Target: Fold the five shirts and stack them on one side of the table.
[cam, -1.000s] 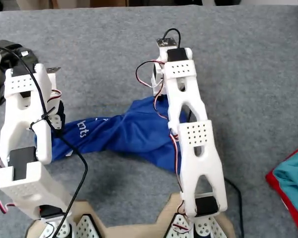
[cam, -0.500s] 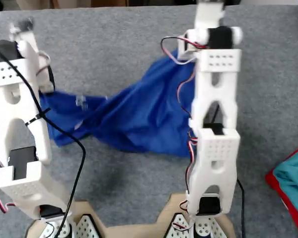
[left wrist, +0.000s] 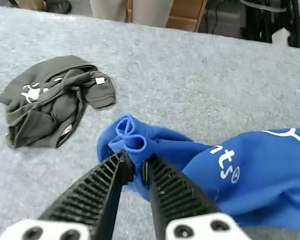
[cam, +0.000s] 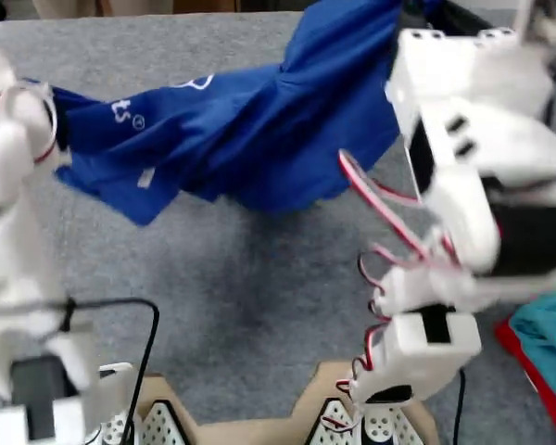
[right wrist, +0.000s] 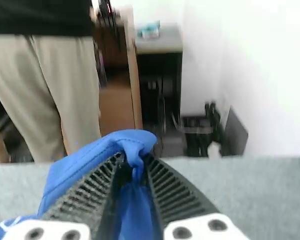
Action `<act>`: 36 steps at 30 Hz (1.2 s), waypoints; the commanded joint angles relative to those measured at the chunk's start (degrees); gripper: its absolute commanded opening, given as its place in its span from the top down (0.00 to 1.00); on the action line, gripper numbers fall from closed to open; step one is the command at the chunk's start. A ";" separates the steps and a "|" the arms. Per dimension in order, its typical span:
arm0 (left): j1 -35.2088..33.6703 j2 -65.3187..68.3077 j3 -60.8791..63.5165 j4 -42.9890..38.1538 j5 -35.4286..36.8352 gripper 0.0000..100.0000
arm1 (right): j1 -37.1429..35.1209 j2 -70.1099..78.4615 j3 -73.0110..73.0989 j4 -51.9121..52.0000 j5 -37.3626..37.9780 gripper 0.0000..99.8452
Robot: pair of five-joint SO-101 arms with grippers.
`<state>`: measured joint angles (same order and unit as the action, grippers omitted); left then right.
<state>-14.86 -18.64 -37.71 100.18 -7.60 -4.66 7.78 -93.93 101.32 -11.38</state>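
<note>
A blue shirt [cam: 250, 130] with white print hangs stretched in the air between both arms, well above the grey table [cam: 241, 297]. My left gripper [left wrist: 134, 167] is shut on one bunched corner of the blue shirt [left wrist: 230, 170]. My right gripper [right wrist: 133, 167] is shut on another edge of the blue shirt [right wrist: 97, 160], raised high toward the table's far side. A crumpled dark olive shirt [left wrist: 50, 105] lies on the table beyond the left gripper.
At the right edge of the table lie a teal shirt [cam: 549, 336] and a red one [cam: 528, 363] under it. A person in beige trousers [right wrist: 45, 90] stands behind the table, with furniture behind them.
Both arms have lifted the blue shirt off the table and swung it up and toward the far side, spreading it between them. The right arm has risen highest.
</note>
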 commanded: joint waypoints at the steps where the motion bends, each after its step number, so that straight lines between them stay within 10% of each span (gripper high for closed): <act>1: -2.29 -10.86 8.26 0.70 -0.09 0.98 | 1.19 -6.37 -1.10 0.79 0.09 0.99; 10: -5.01 -13.67 32.44 -8.00 -3.96 0.98 | 0.84 -4.53 14.37 -4.22 -0.18 0.99; 21: -3.25 2.51 19.60 -37.01 8.44 0.98 | 0.84 5.49 23.87 -38.77 0.09 0.99; 26: -3.52 2.51 8.26 -33.32 8.79 0.98 | 0.75 4.00 16.13 -33.49 -0.18 0.99; 36: 3.25 3.38 14.33 0.62 6.86 0.98 | -1.63 -0.13 13.67 1.23 0.18 0.99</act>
<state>-14.68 -15.12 -28.40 94.29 0.66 -5.80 11.03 -78.73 95.96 -11.38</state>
